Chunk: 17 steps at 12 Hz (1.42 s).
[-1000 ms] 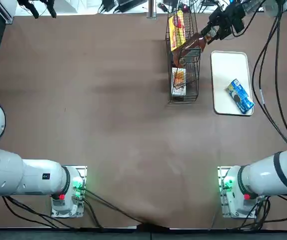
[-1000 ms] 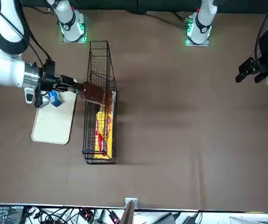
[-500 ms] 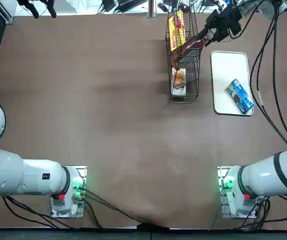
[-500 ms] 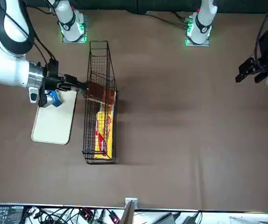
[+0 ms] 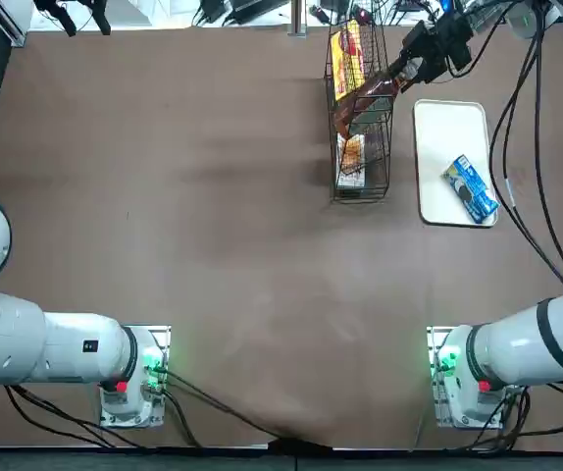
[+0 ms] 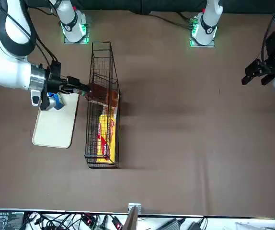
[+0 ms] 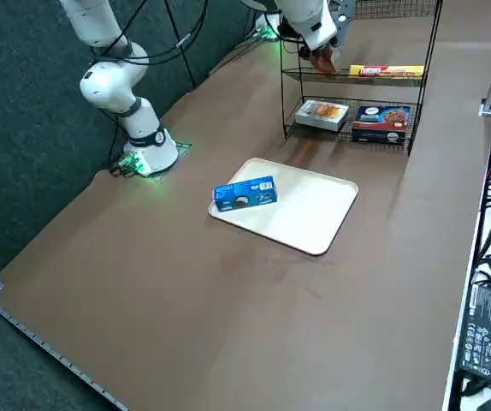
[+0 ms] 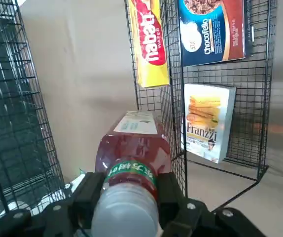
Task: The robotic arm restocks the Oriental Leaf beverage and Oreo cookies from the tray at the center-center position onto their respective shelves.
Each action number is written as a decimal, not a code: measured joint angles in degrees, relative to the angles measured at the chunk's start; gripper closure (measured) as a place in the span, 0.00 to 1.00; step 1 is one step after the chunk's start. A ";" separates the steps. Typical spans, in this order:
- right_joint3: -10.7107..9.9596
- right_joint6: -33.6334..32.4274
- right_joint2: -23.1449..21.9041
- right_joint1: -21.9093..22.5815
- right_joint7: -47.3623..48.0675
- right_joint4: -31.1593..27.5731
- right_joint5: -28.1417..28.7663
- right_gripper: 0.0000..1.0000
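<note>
My right gripper (image 5: 406, 68) is shut on the cap end of the Oriental Leaf beverage (image 5: 363, 95), a bottle of brown tea lying tilted with its base pushed in between the wires of the shelves (image 5: 361, 192). In the right wrist view the fingers (image 8: 89, 194) clamp the bottle's neck just under its green label band (image 8: 129, 170), the bottle (image 8: 133, 144) reaching into the rack. The blue Oreo cookies packet (image 5: 471, 188) lies on the white tray (image 5: 447, 129) beside the rack. In the front view the gripper (image 6: 79, 89) sits between the tray (image 6: 56, 130) and the rack (image 6: 102, 48).
The rack holds a long yellow wafer packet (image 8: 148, 41), a Chocofello box (image 8: 211, 29) and a white Franzzi box (image 8: 208, 128). Black cables (image 5: 517, 167) trail from the right arm past the tray's outer side. Cables and gear line the table's far edge (image 5: 262, 10).
The right gripper has hardly moved, the bottle still between the wires. The Oreo packet and tray have not moved.
</note>
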 joint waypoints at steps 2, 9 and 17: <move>0.00 0.05 0.23 0.28 0.00 -0.01 0.00 0.41; -0.05 0.66 1.19 1.32 0.07 0.01 0.04 0.41; -0.10 0.44 1.41 1.19 1.58 2.26 0.59 0.00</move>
